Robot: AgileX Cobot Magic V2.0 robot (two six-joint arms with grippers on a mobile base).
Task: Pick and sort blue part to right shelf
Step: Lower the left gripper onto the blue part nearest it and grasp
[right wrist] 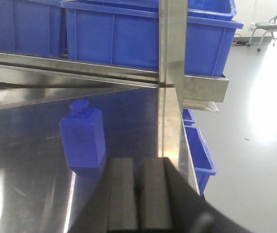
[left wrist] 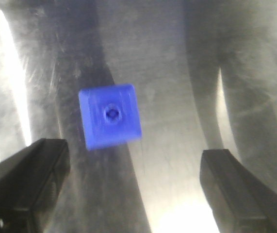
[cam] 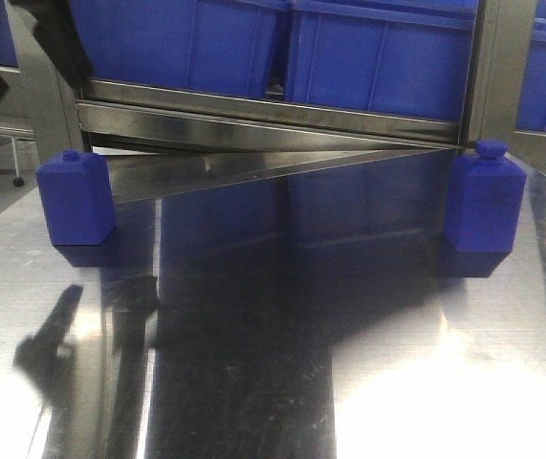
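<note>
Two blue bottle-shaped parts stand upright on the steel table, one at the left [cam: 75, 196] and one at the right [cam: 485, 201]. The left wrist view looks straight down on a blue part [left wrist: 110, 115] with its cap facing up. My left gripper [left wrist: 133, 153] hangs open above it, and the part lies just ahead of the wide gap, nearer the left finger [left wrist: 29, 182]. My right gripper [right wrist: 139, 167] is shut with nothing in it, low over the table. A blue part [right wrist: 82, 136] stands ahead of it and a little to its left.
A steel shelf frame [cam: 282, 120] carrying large blue bins [cam: 378, 57] spans the back of the table. Its upright post [right wrist: 172, 73] stands right ahead of the right gripper. Smaller blue bins [right wrist: 199, 150] sit below the table's right edge. A dark arm [cam: 33, 38] shows at top left.
</note>
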